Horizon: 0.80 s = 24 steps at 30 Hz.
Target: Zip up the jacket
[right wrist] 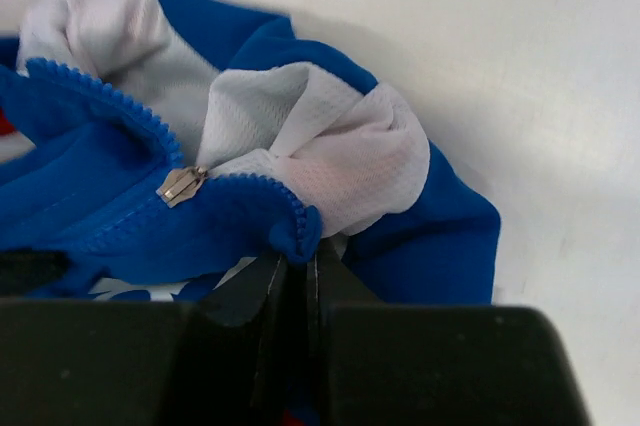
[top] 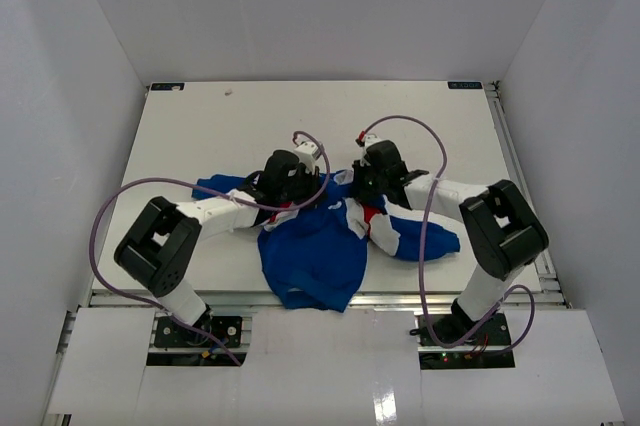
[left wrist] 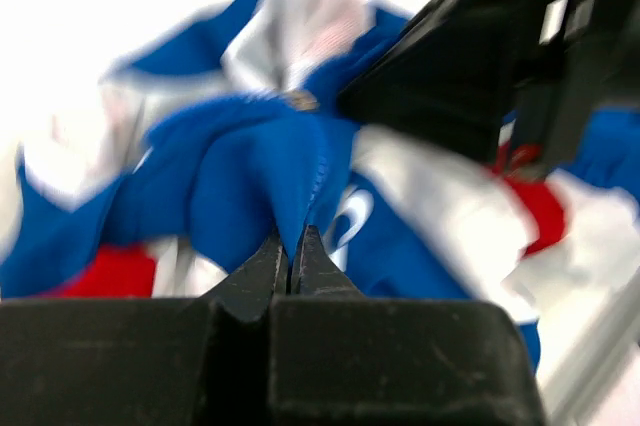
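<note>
Plainly, the jacket (top: pixel 315 246) is light, limp stuff: thin blue, white and red cloth that bunches wherever I touch it and offers no stiffness to push against. It lies crumpled on the table (top: pixel 230 126) toward the near edge, between my two arms, with its blue body spilling toward the bases. My left gripper (left wrist: pixel 290 246) has its jaws together, pinched on a fold of blue cloth beside the toothed edge. My right gripper (right wrist: pixel 295 261) is likewise closed, and it seems to nip the curled end of the toothed blue tape. Cloth this slack will only zip if the teeth are drawn taut, so I judge the good holds to be the tape ends and the small metal zipper pull (right wrist: pixel 182 184), which sits just beyond my right fingertips, not in them. From above, the sleeves trail out left and right. The body runs from the bunched collar end by my fingers back toward the near edge, which I take as the zipper's long axis.
</note>
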Available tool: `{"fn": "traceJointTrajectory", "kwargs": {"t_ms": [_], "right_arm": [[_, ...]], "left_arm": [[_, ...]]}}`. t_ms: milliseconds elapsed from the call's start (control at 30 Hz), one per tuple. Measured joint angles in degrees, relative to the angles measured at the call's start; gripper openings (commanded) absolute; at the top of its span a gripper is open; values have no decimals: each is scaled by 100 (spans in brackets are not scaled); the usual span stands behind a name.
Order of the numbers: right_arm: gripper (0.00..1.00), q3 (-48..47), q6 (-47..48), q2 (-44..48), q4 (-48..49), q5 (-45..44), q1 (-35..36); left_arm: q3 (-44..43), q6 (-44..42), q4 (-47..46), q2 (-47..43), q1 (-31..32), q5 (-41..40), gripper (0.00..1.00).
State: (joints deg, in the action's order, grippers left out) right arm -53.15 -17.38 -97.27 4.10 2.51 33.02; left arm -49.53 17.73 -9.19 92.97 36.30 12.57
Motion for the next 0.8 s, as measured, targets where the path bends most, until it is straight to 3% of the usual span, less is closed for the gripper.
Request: {"fn": "traceJointTrajectory", "kwargs": {"t_ms": [167,300,367,533,700,800], "right_arm": [[8,-1715,164,-709,-223,92,-432],[8,-2391,419,-471,-310,5,-680],[8,-2346,497,-81,-290,-22,-693],[11,-943,478,1162,2,174,-327],[36,929,347,1329,182,212,418],[41,1293,302,1363,-31,147,584]], "left_arm": [[-1489,-372,128,569,-430,-10,0],[-2472,-583,584,569,-578,-10,0],[-2455,-529,610,361,-548,-22,0],[-390,88,-68,-638,-386,-105,0],[1575,652,-717,-755,-158,-161,0],[2100,879,-1122,-767,-60,-139,0]]}}
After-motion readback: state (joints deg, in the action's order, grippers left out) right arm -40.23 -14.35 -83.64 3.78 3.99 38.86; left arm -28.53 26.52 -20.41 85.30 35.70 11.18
